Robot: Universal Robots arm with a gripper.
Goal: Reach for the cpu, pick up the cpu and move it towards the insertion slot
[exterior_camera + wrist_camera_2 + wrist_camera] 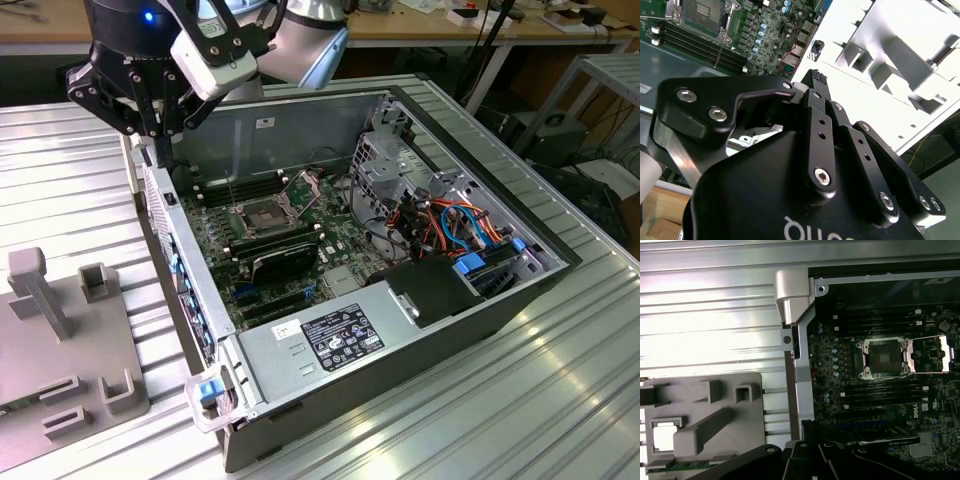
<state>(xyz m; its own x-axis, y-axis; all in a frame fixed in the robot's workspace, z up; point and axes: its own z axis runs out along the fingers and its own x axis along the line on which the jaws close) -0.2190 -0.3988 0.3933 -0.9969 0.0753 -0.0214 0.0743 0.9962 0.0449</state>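
Pale cpu in first wrist view

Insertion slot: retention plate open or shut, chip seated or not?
Open and empty: in the first wrist view the insertion slot shows its dark bare centre, with the retention plate swung off to one side.

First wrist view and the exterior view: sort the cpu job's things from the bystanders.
Job: pale square cpu chip in the grey plastic tray; silver-framed square insertion slot.
Lying about: silver black-labelled rectangular box; long black memory slots; blue and orange cables; silver metal drive cage.
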